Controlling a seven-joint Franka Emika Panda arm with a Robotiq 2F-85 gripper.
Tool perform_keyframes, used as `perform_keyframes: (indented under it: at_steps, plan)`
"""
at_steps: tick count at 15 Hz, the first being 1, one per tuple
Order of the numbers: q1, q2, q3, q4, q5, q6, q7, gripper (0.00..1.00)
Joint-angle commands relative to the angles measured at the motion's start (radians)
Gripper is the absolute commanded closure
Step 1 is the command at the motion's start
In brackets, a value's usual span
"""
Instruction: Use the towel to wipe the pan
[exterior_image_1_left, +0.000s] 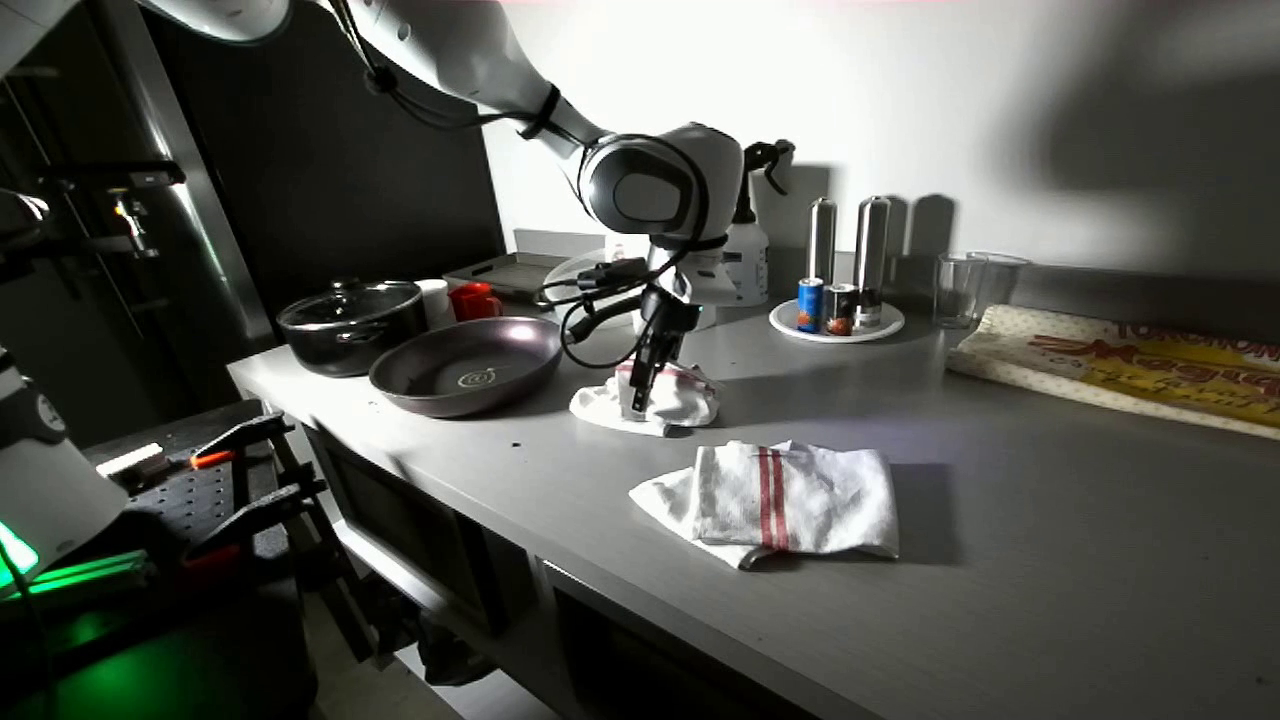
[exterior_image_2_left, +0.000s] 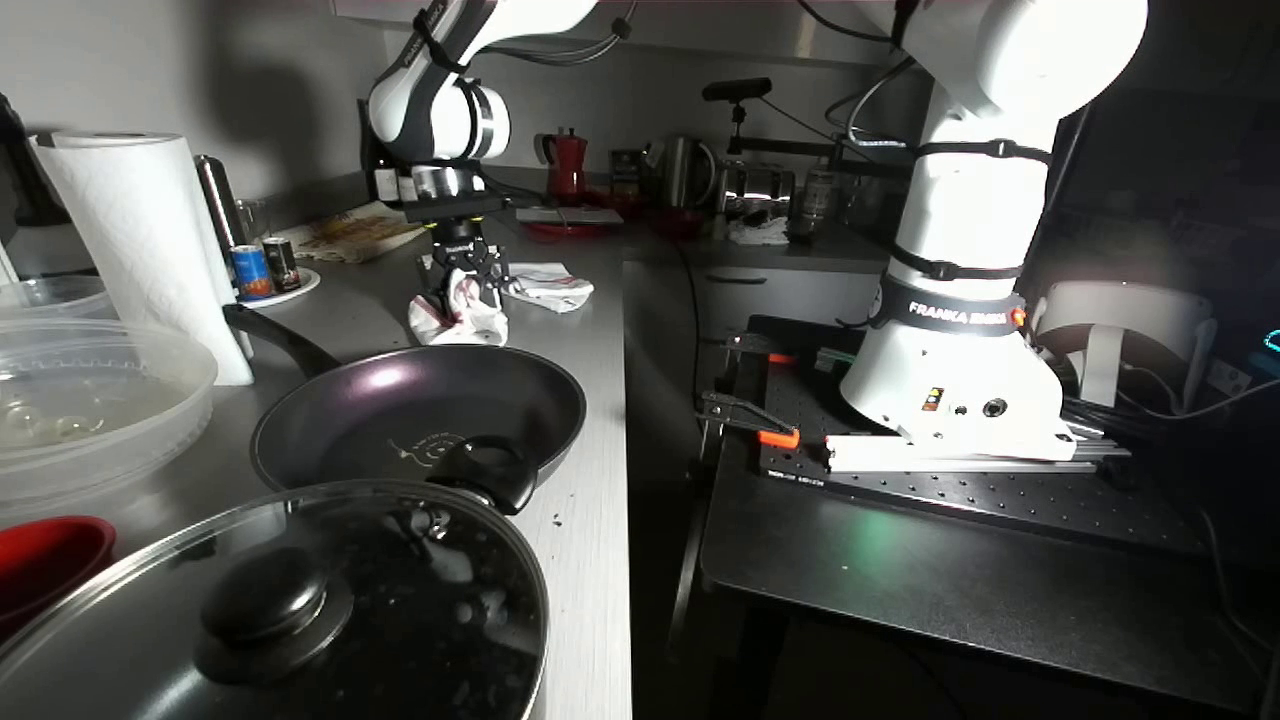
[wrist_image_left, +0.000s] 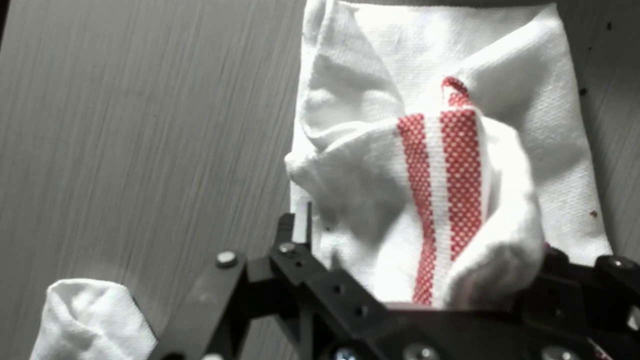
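Observation:
A white towel with red stripes lies bunched on the counter under my gripper, in both exterior views (exterior_image_1_left: 595, 408) (exterior_image_2_left: 430, 325) and the wrist view (wrist_image_left: 500, 45). My gripper (exterior_image_1_left: 640, 398) points down at it. Its fingers stand wide apart in the wrist view (wrist_image_left: 425, 235), with a raised fold of the towel between them. The right fingertip is partly hidden by cloth. The dark frying pan (exterior_image_1_left: 470, 365) sits beside the towel. It shows in an exterior view (exterior_image_2_left: 400, 405) with its inside bare; it is not seen in the wrist view.
A second striped towel (exterior_image_1_left: 830, 500) lies folded nearby. A lidded pot (exterior_image_1_left: 350, 325) and red cup (exterior_image_1_left: 475, 300) stand by the pan. A plate with cans (exterior_image_1_left: 785, 322), a paper towel roll (exterior_image_2_left: 150, 230) and a plastic tub (exterior_image_2_left: 150, 400) stand along the back. The counter edge (exterior_image_2_left: 622, 450) is close.

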Motion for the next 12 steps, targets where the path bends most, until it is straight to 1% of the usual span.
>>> perform_keyframes:
  at_steps: [1, 6, 7, 9, 10, 12]
  plan:
    - [0.004, 0.006, -0.004, 0.01, 0.024, 0.019, 0.006, 0.54]
    - [0.004, -0.001, -0.003, 0.002, 0.025, 0.04, 0.0, 0.92]
    - [0.003, -0.003, -0.002, -0.001, 0.025, 0.046, -0.002, 0.98]
    - [0.0, -0.012, 0.0, -0.01, 0.027, 0.058, -0.01, 1.0]
    - [-0.003, -0.019, 0.002, -0.016, 0.029, 0.062, -0.016, 0.97]
    - [-0.011, -0.04, 0.009, -0.03, 0.036, 0.069, -0.037, 0.97]
